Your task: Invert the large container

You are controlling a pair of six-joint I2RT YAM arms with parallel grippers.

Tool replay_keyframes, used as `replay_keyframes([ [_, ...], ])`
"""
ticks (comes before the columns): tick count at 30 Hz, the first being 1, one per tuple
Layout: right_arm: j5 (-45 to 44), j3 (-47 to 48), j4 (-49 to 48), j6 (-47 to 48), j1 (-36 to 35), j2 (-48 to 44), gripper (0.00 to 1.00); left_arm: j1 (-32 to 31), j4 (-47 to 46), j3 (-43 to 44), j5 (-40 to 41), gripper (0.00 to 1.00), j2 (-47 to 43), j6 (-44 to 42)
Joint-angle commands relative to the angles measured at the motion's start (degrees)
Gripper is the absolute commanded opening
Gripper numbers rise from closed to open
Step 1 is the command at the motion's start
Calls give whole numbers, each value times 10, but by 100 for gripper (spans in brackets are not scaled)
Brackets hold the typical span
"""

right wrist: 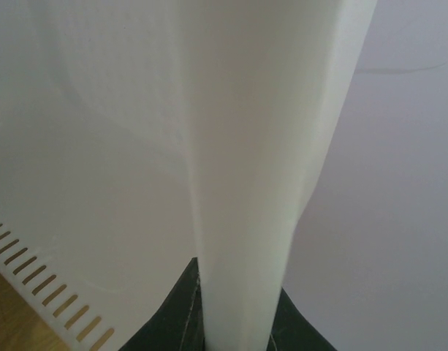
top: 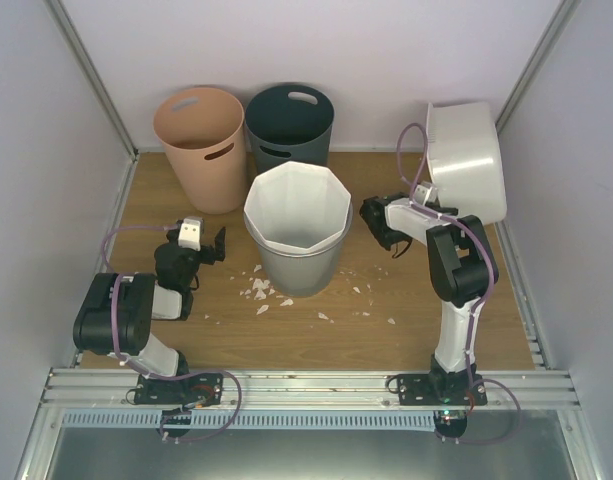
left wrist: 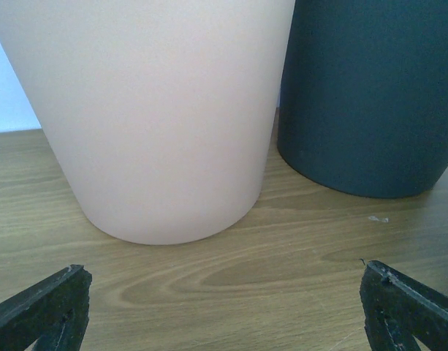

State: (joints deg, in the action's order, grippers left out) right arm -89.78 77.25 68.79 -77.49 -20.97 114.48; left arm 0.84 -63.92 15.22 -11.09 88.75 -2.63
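The wide translucent-white plastic tub with rounded corners (top: 466, 160) is up off the wooden table (top: 316, 340), held by the right gripper (top: 429, 197). Its rimmed, broader end sits at the gripper and its narrower base points away beyond the fingers, toward the right side wall. From the right wrist view, the 2 dark fingers (right wrist: 176, 322) are clamped on a thin edge of the tub's wall, which rises straight up between them and fills the frame. I cannot tell exactly which way the opening faces.

The step in hand looks like the roll-over, roughly midway. Since the grip is only a pinch on 1 thin, flexible edge, the wrist should rotate slowly so the tub does not swing or slip out. Roll until the opening faces down, then lower it flat before releasing.

Left of the gripper stands the tall white faceted bin (top: 298, 225), so the set-down is best aimed at the bare wood below and in front of the fingers.

The left gripper (top: 211, 245) rests low with fingers wide apart, holding nothing, facing the peach plastic bin (left wrist: 158, 117) and dark blue-grey bin (left wrist: 370, 95) ahead.
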Motion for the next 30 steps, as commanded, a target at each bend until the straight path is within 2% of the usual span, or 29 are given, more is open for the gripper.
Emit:
replay_keyframes([
  [1, -37, -16, 63, 135, -10, 51, 1, -4, -43, 8, 2, 99, 4, -10],
  [4, -37, -26, 64, 145, -29, 48, 1, -4, -44, 7, 1, 99, 4, -10],
  [11, -38, -94, 65, 80, -86, -17, 1, -4, -44, 7, 1, 99, 4, -10],
  [15, -37, -132, 65, 11, -120, -73, 1, -4, -44, 7, 2, 99, 4, -10],
  [22, -37, -166, 61, -71, -132, -171, 1, -4, -44, 7, 2, 99, 4, -10],
  [30, -37, -140, 62, -130, -130, -276, 1, -4, -44, 8, 2, 99, 4, -10],
])
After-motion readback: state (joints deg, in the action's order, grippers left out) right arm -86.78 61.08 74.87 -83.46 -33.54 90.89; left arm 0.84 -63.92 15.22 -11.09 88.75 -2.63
